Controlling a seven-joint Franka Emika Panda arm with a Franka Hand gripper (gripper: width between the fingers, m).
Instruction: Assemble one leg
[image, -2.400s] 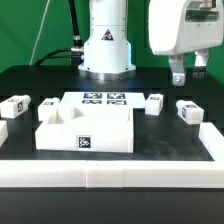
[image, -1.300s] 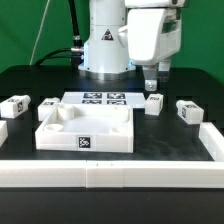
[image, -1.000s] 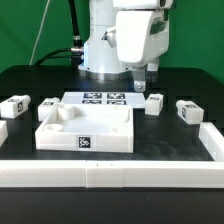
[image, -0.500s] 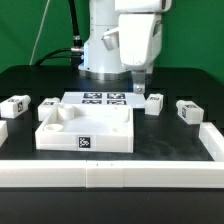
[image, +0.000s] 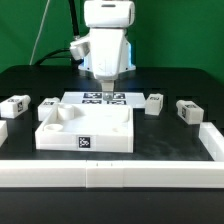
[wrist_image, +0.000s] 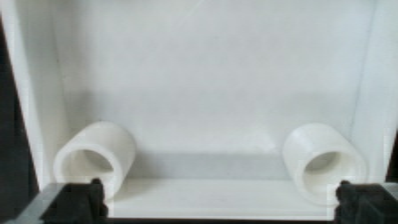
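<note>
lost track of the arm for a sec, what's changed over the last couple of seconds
The hand swung from the exterior view's right to the middle. It now hangs open and empty by the marker board, with the wrist view looking down on the tabletop. It took hold of nothing. The four legs and the tabletop stayed put.

Black table (image: 170, 145) carries white tabletop (image: 85, 130), marker board (image: 104, 99), four legs (image: 153, 103) (two each side).
</note>
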